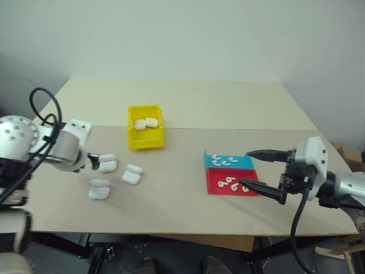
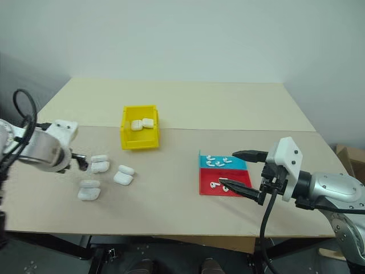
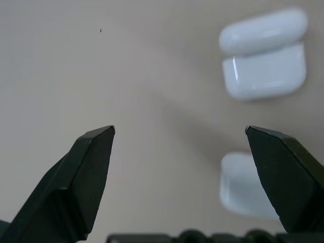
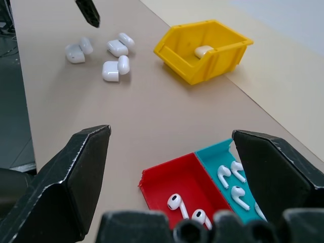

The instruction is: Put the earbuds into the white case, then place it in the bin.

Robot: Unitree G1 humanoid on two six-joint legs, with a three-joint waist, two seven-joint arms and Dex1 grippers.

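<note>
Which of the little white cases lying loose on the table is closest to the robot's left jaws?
The open case right beside the left gripper, farthest from the red tray; the other two loose cases lie farther off.

In my left wrist view, my own finger (image 3: 283, 177) covers part of the nearer white case (image 3: 243, 187), which is also blurred, while in the head views my right gripper (image 1: 251, 169) hides the corner of the red tray (image 1: 219, 188), and the earbuds (image 1: 228, 182) there are too small to count.
</note>
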